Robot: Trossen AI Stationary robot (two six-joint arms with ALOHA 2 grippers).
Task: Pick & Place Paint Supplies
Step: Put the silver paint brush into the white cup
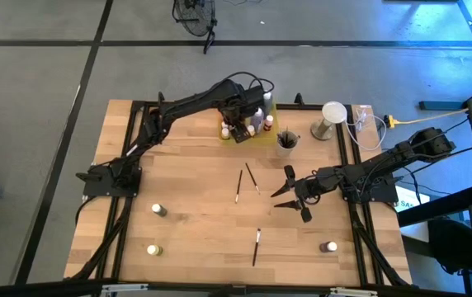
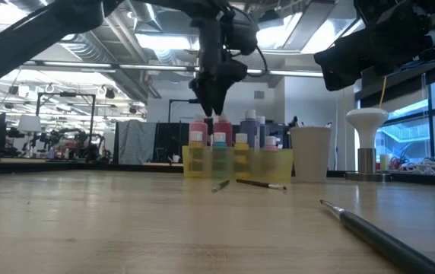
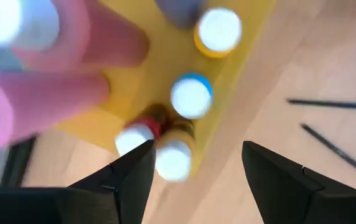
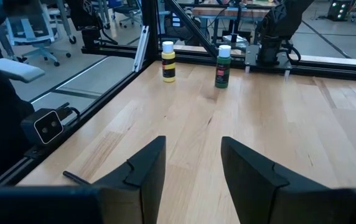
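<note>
Nearest, a thin paintbrush point(image 2: 377, 234) looks light and rollable; pinch mid-handle; left gripper point(image 1: 238, 132) hangs open over the tray's bottles point(image 3: 173, 158); right gripper point(image 1: 295, 195) open, empty.

Left gripper point(image 1: 238, 132) at far table edge, fingers apart, empty. Right gripper point(image 1: 295, 196) mid-right, fingers apart, empty.

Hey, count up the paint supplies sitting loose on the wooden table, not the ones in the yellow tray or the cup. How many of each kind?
Paint bottles, standing loose: 3
Paintbrushes, lying loose: 3
Total: 6
</note>
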